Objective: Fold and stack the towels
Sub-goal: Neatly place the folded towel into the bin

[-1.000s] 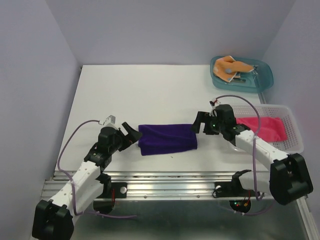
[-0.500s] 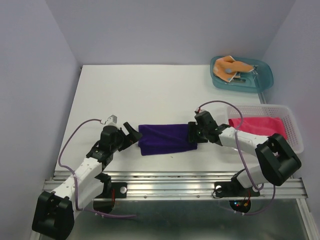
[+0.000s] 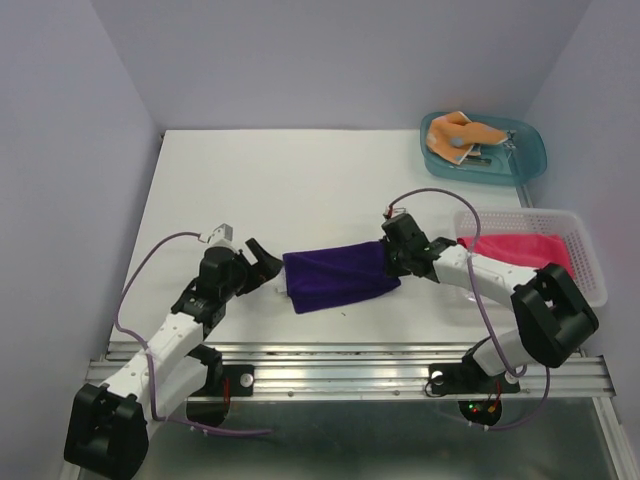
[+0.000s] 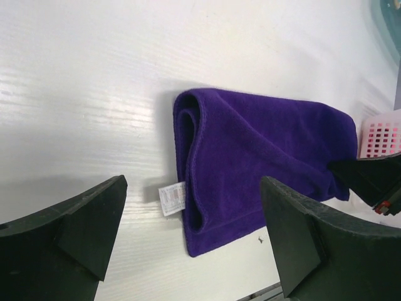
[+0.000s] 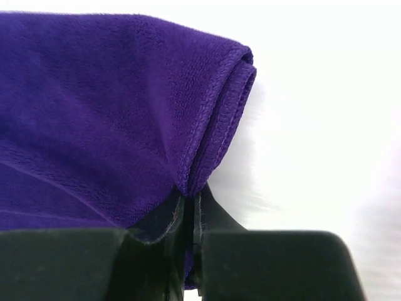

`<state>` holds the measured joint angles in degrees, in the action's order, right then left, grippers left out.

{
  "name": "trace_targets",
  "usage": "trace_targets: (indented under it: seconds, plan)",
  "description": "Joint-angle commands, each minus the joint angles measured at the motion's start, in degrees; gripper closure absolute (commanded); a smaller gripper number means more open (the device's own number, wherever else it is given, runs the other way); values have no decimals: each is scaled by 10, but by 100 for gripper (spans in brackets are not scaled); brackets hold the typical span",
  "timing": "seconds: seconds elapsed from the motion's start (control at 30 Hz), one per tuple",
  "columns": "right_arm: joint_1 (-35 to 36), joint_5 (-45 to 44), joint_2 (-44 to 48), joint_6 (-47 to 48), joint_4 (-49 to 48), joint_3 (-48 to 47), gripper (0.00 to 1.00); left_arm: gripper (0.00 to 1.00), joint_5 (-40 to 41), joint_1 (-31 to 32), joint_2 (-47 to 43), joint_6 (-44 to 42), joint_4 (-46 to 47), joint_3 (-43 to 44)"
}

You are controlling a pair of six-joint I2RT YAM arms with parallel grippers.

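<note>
The dark purple towel (image 3: 340, 280) lay folded in a thick band on the white surface (image 3: 250, 180), between the two arms. It looked soft, light and limp. Its layers would probably sag and slip apart unless an end edge was pinched through every ply. The right jaws were shut on its right-hand edge, clamping the doubled hem. The left jaws stood wide open just beside the looped left end, near the label (image 4: 171, 197), holding nothing.

White arms (image 3: 165, 345) with black joints (image 3: 552, 312) and jaws trail purple cables (image 3: 432, 191).
</note>
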<state>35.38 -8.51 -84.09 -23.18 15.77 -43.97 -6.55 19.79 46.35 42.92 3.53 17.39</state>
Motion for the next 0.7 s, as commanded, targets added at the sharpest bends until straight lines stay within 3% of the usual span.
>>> trace_targets:
  seconds: [0.0, 0.13, 0.4, 0.67]
  plan:
    - [2, -113, 53, 72, 74, -77, 99, 1, 16, 2, -6, -21, 16, 39]
    - [1, -191, 73, 67, 176, -118, 99, 1, 17, 2, -2, -27, 11, 54]
    - [-12, -282, 126, 87, 275, -165, 99, 1, 4, 2, 28, -35, 20, 75]
    - [-85, -317, 192, 140, 293, -216, 99, 1, -6, 2, 50, -40, 30, 79]
